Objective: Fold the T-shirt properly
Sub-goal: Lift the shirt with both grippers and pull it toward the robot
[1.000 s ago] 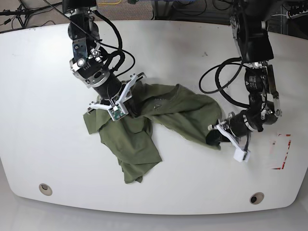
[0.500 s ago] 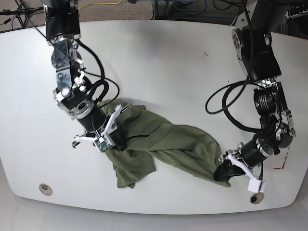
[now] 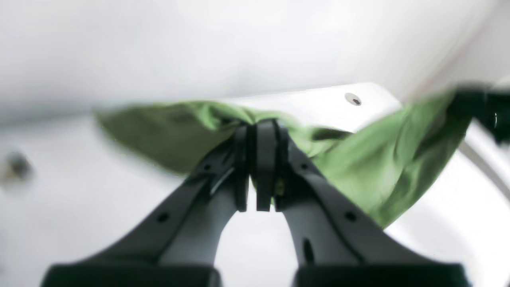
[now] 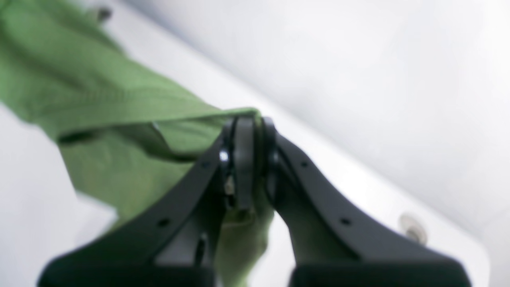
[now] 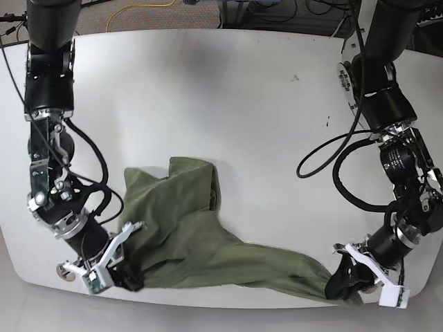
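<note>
The olive-green T-shirt [image 5: 187,235] lies stretched along the front of the white table [image 5: 228,104], with a bunched part rising toward the middle. My right gripper [image 5: 129,280], at the left of the base view, is shut on the shirt's left front corner. My left gripper [image 5: 340,283], at the right of that view, is shut on the shirt's right end near the table's front edge. The left wrist view shows the left gripper [image 3: 259,126] pinching a fold of the T-shirt [image 3: 382,167]. The right wrist view shows the right gripper [image 4: 247,124] clamped on a hem of the T-shirt [image 4: 99,103].
Both grippers are close to the table's front edge. A round metal grommet [image 3: 353,99] sits in the tabletop near the shirt, and another grommet [image 4: 412,229] lies by the right gripper. Black cables [image 5: 325,166] loop beside the left arm.
Both arms have pulled the shirt toward the front edge and apart. The right gripper went down and left, the left gripper down, and the cloth now lies more spread out.
</note>
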Available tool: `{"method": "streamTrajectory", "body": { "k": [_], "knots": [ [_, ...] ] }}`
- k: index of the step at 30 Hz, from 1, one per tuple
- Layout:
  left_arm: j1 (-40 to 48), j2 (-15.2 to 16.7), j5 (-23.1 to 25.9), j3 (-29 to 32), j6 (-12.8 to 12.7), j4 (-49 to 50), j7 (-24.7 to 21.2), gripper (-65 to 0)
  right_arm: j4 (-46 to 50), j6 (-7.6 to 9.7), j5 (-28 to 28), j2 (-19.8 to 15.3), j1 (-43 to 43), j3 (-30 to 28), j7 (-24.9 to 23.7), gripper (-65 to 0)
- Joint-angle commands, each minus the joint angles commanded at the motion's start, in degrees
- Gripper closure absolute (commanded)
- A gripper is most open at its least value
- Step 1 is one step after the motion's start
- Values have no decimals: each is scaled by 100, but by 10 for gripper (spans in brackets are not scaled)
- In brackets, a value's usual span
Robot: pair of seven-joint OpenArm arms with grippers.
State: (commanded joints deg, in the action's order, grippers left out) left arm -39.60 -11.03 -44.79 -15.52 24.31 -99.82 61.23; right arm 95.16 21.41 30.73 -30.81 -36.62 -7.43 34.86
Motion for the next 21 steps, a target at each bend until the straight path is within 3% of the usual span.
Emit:
{"method": "streamTrajectory", "body": {
  "k": [4,9,21],
  "knots": [
    [-440,-281,123,0,9,-202,0,0,-255,9,105,0,-563,-18,0,0],
    [-1204,-510,440,0,18,-237,0,0,-571,229,132,53,-1363,-26,0,0],
    [-3112,-1187,484,-9,18,369,-18,0,-1556,229,88,387,-3481,-809,0,0]
  ]
}}
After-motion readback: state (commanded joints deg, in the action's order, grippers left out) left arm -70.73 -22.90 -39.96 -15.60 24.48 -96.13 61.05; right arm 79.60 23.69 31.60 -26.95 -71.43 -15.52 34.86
